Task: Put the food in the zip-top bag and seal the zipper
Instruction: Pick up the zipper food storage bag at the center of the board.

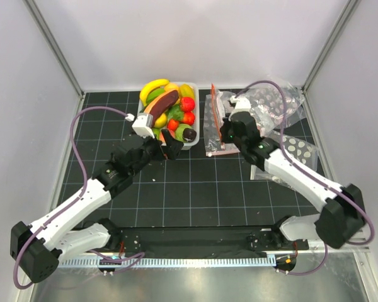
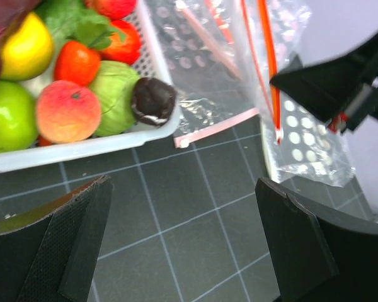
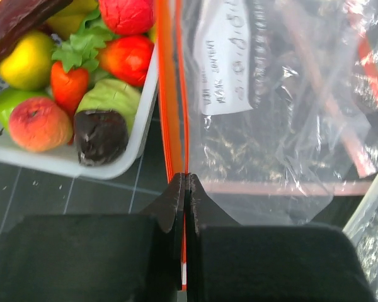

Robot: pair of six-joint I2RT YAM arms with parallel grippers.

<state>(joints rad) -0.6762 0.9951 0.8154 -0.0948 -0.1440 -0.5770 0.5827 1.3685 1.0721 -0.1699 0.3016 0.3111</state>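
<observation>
The food (image 1: 170,110), bananas, strawberries, green pieces and a brown-purple oblong, lies piled in a white tub (image 1: 194,139). It also shows in the left wrist view (image 2: 69,110) and the right wrist view (image 3: 101,94). The zip-top bag (image 1: 214,119) is just right of the tub, held up off the table and empty. My right gripper (image 1: 227,134) is shut on its orange-red zipper (image 3: 170,94), pinching the strip at its near end (image 3: 184,182). My left gripper (image 1: 167,150) is open and empty above the mat, just in front of the tub; its fingers (image 2: 82,239) frame bare mat.
More clear dotted bags (image 1: 271,104) lie heaped at the back right, and another (image 1: 293,151) lies under the right arm. Metal frame posts stand at both back corners. The black gridded mat (image 1: 195,189) spans the table.
</observation>
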